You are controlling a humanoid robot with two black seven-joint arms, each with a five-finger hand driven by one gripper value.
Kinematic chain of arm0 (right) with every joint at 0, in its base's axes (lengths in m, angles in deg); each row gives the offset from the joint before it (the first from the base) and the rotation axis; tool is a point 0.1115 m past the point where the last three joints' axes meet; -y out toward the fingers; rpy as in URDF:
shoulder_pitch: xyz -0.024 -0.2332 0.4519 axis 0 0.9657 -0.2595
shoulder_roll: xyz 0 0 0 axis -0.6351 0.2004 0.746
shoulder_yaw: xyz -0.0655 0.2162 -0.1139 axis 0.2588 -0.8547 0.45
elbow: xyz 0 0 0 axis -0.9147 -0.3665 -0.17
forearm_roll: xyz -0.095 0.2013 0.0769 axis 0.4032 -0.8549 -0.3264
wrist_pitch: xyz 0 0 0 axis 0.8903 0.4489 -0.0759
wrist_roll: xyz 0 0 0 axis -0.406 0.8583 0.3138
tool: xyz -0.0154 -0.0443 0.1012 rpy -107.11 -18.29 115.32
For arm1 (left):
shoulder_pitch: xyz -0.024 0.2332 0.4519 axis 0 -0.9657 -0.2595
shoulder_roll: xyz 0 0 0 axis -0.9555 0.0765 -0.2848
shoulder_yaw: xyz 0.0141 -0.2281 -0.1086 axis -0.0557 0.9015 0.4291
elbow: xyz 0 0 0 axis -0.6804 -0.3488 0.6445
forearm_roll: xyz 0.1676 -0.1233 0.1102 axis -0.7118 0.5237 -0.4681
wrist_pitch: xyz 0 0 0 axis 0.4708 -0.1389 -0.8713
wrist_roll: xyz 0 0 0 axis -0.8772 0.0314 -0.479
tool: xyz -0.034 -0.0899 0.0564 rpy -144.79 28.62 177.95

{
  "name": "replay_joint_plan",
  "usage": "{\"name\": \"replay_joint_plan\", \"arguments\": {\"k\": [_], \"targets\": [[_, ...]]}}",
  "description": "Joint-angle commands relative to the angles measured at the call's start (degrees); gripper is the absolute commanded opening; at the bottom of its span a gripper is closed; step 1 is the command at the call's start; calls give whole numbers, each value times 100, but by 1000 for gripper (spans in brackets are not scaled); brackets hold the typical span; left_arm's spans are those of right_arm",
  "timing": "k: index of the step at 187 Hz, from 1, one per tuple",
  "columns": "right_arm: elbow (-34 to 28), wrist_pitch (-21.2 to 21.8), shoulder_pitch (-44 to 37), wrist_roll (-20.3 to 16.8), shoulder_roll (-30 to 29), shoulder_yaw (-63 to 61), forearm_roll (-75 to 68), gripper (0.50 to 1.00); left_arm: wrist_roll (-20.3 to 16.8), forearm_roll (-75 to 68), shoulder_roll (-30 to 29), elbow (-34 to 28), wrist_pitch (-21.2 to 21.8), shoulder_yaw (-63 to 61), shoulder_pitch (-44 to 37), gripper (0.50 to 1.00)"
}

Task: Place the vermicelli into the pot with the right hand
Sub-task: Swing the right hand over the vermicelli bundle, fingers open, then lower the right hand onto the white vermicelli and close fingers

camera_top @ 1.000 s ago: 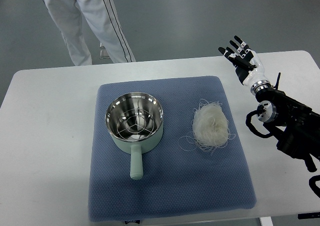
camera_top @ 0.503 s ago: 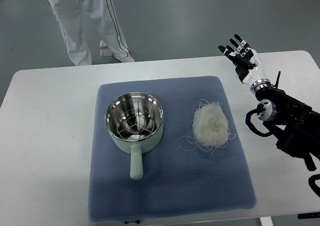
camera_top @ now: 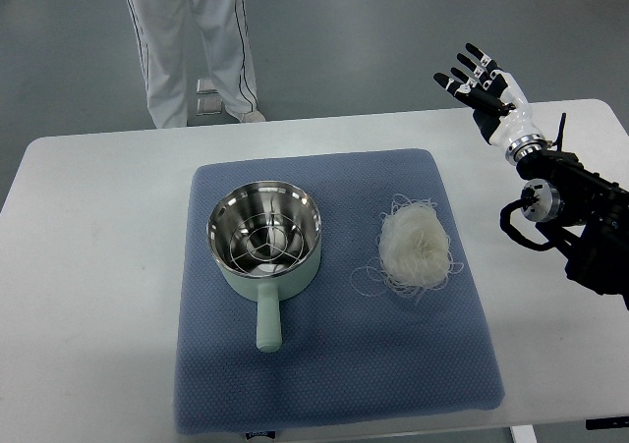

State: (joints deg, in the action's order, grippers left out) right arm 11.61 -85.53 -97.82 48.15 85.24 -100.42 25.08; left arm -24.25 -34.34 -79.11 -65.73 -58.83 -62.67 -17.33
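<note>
White table [camera_top: 88, 227], spread with a blue mat [camera_top: 334, 364]. On the mat, a pale green pot [camera_top: 263, 242], handle toward the camera, and beside it to the right a nest of vermicelli [camera_top: 416, 247]. Right hand [camera_top: 486, 87] raised past the far edge, fingers spread, holding nothing.

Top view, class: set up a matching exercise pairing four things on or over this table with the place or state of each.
Things:
1. pot
2. vermicelli
3. right hand
4. mat

Descriptions:
A. white tangle lying loose on the cloth
B. blue, spread under both items
C. fingers spread, raised at the table's far right corner
D. pale green, wire rack inside

Pairs: 1-D, 2-A, 3-C, 4-B
</note>
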Motion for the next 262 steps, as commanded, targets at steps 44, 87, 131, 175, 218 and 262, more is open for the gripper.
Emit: {"name": "replay_joint_plan", "arguments": {"k": [44, 87, 131, 175, 218, 262], "targets": [[-965, 490, -171, -9, 1198, 2, 3392, 921, 0, 0, 0, 0, -1, 0, 9, 1000], [-1897, 1299, -399, 43, 1998, 2, 5282, 921, 0, 0, 0, 0, -1, 0, 9, 1000], [-2899, 2266, -795, 52, 2684, 89, 6732, 921, 0, 0, 0, 0, -1, 0, 9, 1000], [-3418, 2451, -1208, 52, 2666, 678, 7989, 921, 0, 0, 0, 0, -1, 0, 9, 1000], [-3550, 2424, -1199, 52, 2455, 880, 8648, 919, 0, 0, 0, 0, -1, 0, 9, 1000], [-3550, 2301, -1023, -1, 2332, 1118, 8727, 917, 0, 0, 0, 0, -1, 0, 9, 1000]]}}
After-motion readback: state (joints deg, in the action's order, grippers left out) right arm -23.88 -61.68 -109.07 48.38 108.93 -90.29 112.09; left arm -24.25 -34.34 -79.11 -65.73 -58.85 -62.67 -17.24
